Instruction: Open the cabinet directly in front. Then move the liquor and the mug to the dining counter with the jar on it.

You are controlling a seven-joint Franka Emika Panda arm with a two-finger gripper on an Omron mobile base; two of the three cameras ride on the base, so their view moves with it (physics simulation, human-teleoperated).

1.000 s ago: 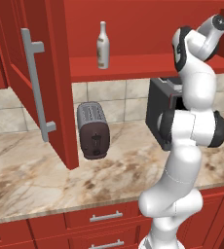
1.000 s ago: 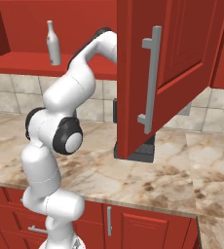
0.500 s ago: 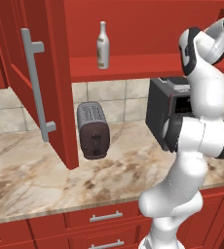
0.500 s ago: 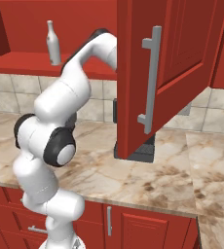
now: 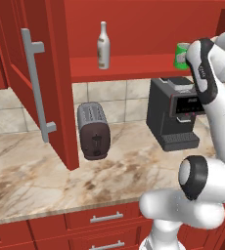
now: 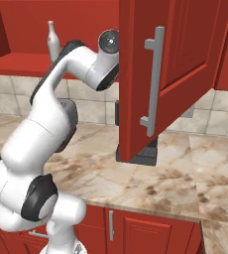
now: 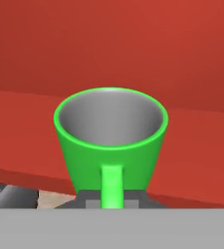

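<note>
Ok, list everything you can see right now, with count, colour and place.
cabinet: one, red, doors open, above the counter.
liquor: one, pale whitish, upright on the cabinet shelf, left part.
mug: one, bright green, at the shelf's right end, handle toward the hand.
toaster: one, dark grey, on the counter under the shelf.
coffee machine: one, black, on the counter right of the toaster.
counter: one, beige-brown marbled.
drawers: red, below the counter.
gripper: one, dark, shut on the mug's handle.
</note>
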